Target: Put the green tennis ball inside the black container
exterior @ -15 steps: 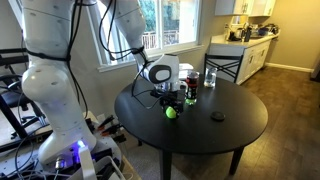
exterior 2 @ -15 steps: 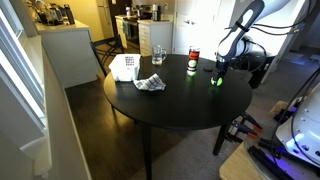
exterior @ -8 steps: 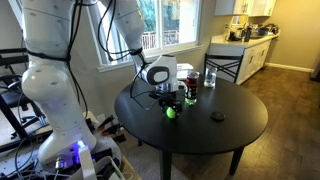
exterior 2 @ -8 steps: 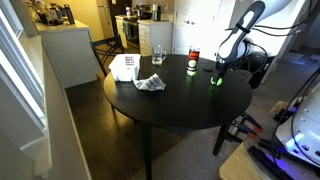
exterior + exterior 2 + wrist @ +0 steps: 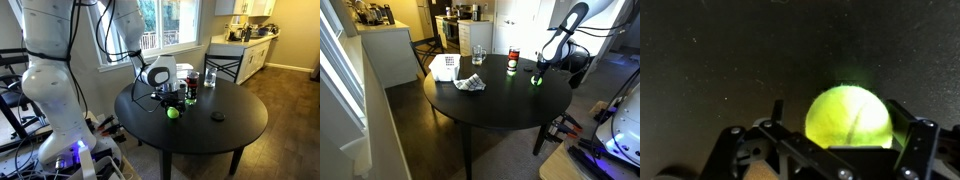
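The arm (image 5: 45, 80) is the biggest thing here, and trouble could start with it. If it squeezes off to one side, the round ball (image 5: 171, 113) could pop out and roll away over the smooth table (image 5: 235, 135), maybe off the edge. If it lifts the ball and swings too low, it could bump the cup (image 5: 190, 97), which stands very near and looks easy to tip. The cup's mouth looks only about as wide as the ball, so a drop that is a bit off could bounce out.

The arm comes in from the left, bends over the left part of the table and points its gripper (image 5: 172, 99) down, right above the ball.

In an exterior view the cup (image 5: 513, 63) stands just left of the ball (image 5: 534, 81), close but not touching.

In the wrist view the ball (image 5: 847, 118) sits on the table between the two fingers (image 5: 777, 108). The gripper (image 5: 840, 108) is spread apart. There is a dark gap on the left side, so it is not squeezing the ball yet
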